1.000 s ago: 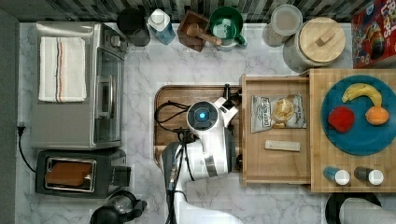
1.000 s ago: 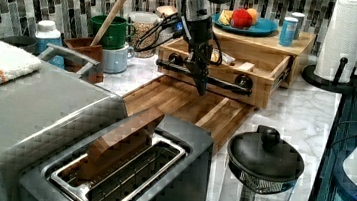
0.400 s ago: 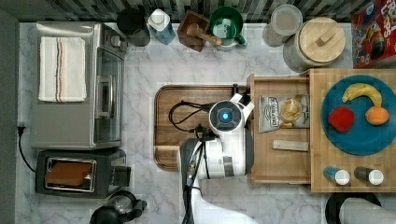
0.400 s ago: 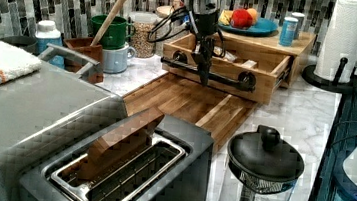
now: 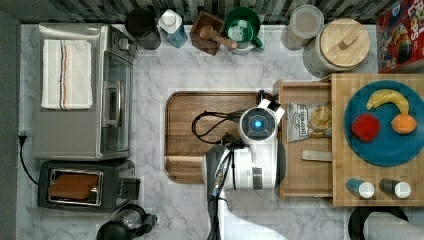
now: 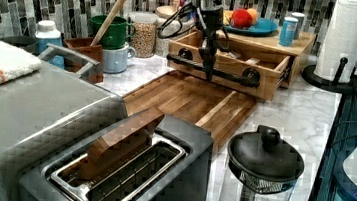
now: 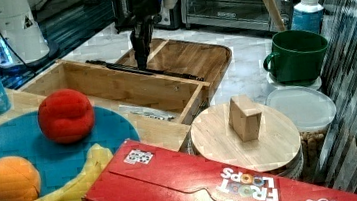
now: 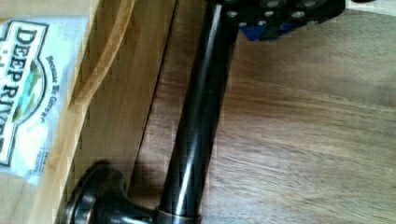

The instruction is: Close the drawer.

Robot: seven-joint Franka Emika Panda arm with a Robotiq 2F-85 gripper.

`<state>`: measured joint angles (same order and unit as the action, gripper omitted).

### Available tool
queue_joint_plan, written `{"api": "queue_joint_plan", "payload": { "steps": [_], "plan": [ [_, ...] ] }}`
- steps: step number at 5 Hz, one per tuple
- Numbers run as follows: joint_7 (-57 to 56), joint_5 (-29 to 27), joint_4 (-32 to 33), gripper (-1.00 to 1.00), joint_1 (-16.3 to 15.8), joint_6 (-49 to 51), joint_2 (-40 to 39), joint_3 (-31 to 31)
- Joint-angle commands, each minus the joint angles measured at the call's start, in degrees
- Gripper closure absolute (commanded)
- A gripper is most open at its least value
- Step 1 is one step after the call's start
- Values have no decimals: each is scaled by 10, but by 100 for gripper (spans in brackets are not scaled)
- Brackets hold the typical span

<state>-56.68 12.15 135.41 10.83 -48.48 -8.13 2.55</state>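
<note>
The drawer is a shallow light-wood box that sticks partly out from under the butcher-block top, toward the top view's left. It holds a chip bag and a small pale bar. Its black bar handle runs along the front edge. My gripper points straight down with its fingers shut, touching the outer side of the handle near its middle. In the right view the gripper stands against the handle. The wrist view has the handle close up, over the brown tray.
A dark brown wooden tray lies on the marble in front of the drawer. The butcher-block top carries a blue plate of fruit and two small cans. A toaster oven, toaster, mugs and jars line the counter's edges.
The drawer has slid toward the top view's right, further under the butcher-block top. My gripper moved the same way, staying against the handle.
</note>
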Motion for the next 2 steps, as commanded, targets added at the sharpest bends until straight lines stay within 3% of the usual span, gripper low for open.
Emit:
{"api": "queue_joint_plan", "payload": {
  "steps": [1,2],
  "plan": [
    [-23,-12,-107,100,27,-65,-40,-120],
    [-22,21,-112,100,63,-98,-53,-117]
  ]
}}
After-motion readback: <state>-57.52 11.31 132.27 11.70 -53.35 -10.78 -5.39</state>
